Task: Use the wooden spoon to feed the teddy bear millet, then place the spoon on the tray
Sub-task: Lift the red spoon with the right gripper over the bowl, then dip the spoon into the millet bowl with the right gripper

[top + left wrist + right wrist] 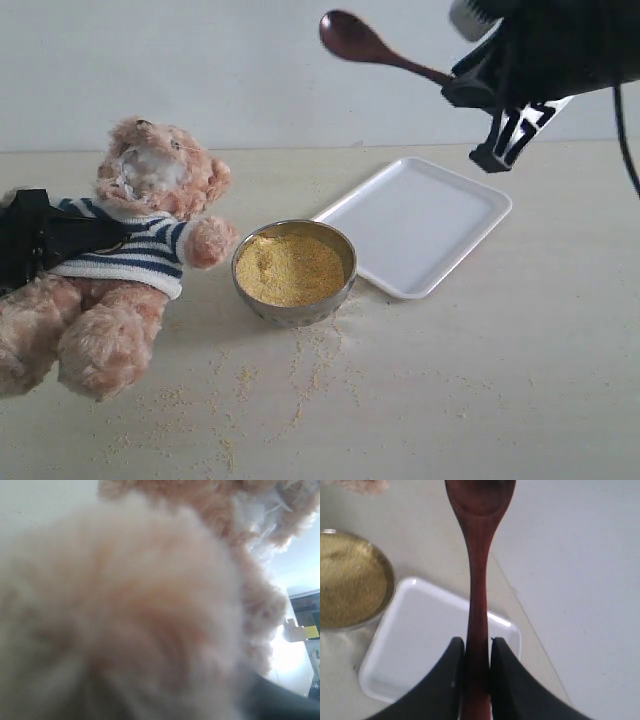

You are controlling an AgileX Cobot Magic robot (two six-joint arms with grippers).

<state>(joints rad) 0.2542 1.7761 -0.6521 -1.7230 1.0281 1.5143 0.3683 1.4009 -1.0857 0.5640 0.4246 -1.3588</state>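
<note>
Your right gripper [458,85] [476,649] is holding the small glossy dark reddish-brown wooden spoon [375,48] [477,580]. Its two black fingers are narrowed onto the thin handle near its end, one on each side. The spoon is up in the air, clear of everything on the pale table [480,380]. Its oval bowl points toward the bear's side of the scene and sits higher than the handle. In the right wrist view the handle runs over the flat white rectangular tray [420,225] [420,645] without touching it. That tray lies on the table just beside the round shiny steel bowl [297,312] [390,587], on its right in the exterior view. The bowl is filled with a heap of fine yellow millet [290,268] [347,580], and loose grains [300,380] are scattered across the table in front of it. The fluffy light-brown plush teddy bear [150,255] [125,605], in its navy-and-white striped shirt, leans back at the left with one paw near the bowl's rim. Your left gripper [110,235] grips the bear at the shirt. One black finger lies across the chest and the other is hidden behind the body. The left wrist view shows mostly blurred fur pressed close.
</note>
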